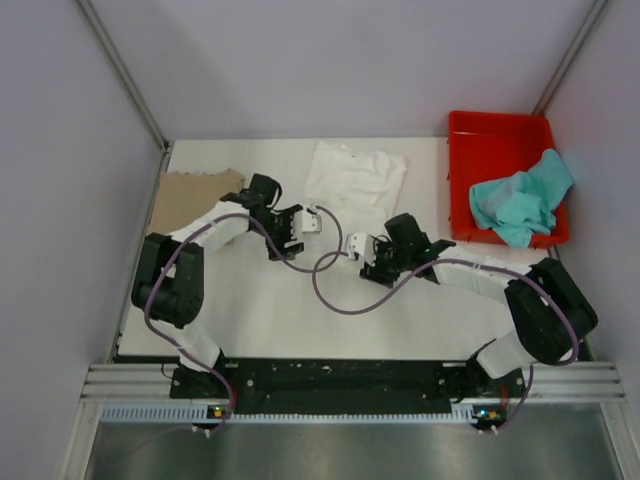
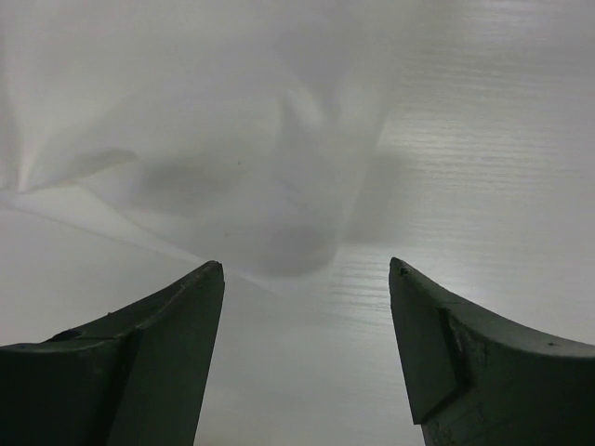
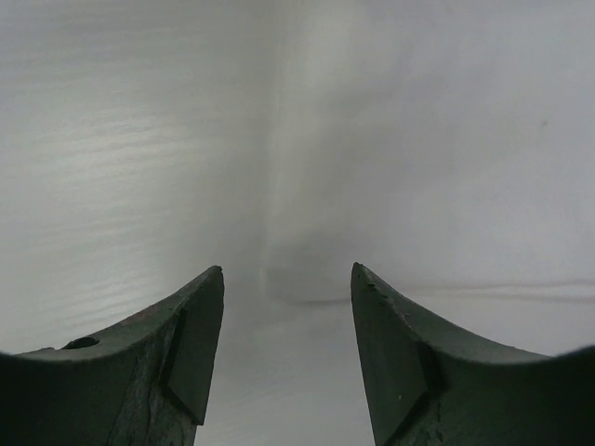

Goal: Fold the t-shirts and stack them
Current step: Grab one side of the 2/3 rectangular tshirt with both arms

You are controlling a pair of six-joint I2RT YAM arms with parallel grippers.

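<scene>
Overhead from behind, wrist views close over table

Soft, even, bright light; wrist views blurred.

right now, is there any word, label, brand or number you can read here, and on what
None can be read.
The white t-shirt shows plain cloth, no print facing up.
The tan t-shirt, the teal t-shirt and the red bin show no lettering.
Both wrist views show only blank white surface.
</scene>
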